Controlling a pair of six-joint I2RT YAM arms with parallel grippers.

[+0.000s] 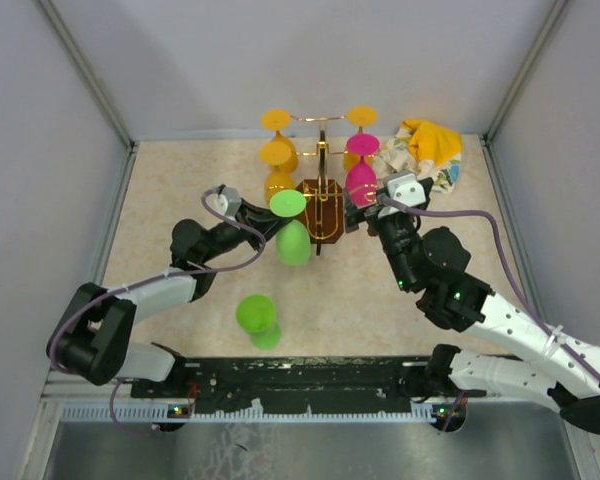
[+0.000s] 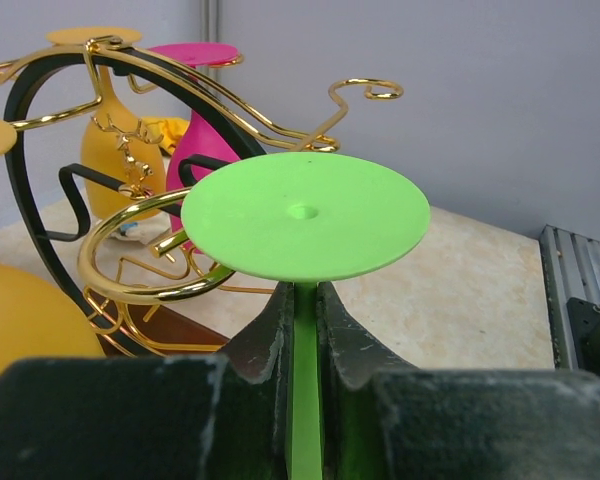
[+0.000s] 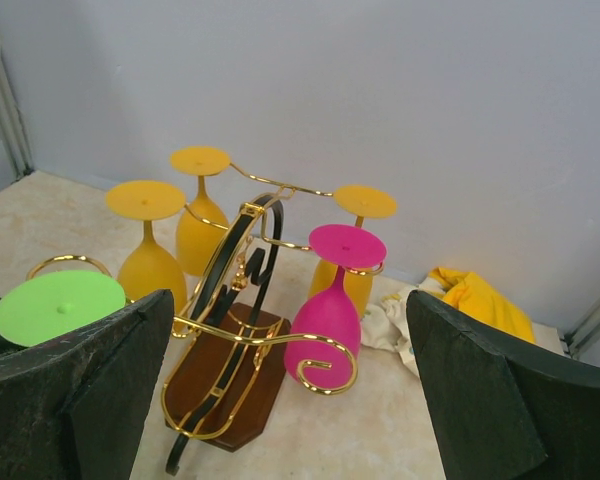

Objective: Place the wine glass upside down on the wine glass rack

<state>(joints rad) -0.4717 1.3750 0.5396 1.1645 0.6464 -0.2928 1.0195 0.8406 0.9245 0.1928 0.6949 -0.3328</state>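
Bimanual rig during the hanging of a wine glass. The left claw [image 2: 302,335] is closed on the stem of the green wine glass [image 1: 291,228], which is already inverted: its round foot sits directly above the claw's fingers [image 2: 260,345] and its bowl hangs below them. The wine glass rack [image 1: 321,212] stands just ahead of this claw and slightly to its left. One empty gold loop curls close under the near edge of the foot.

The stem does not appear to have entered the loop. Inversion and approach look complete; sliding the stem into a hook and letting go remain.

The right claw [image 3: 288,330] is spread wide and holds nothing. It faces the rack from the opposite side. Straight ahead of it hang three yellow glasses [image 3: 150,265] and one pink glass [image 3: 325,330], all already on the rack. A crumpled cloth [image 1: 428,148] lies beyond it to the right.

A second green glass [image 1: 258,318] rests on the bench [image 1: 180,180] behind the left claw, near the arm bases; whether it stands or lies is unclear. The held bowl is cut off in the left wrist view, and the overhead view hides the gap between foot and loop.
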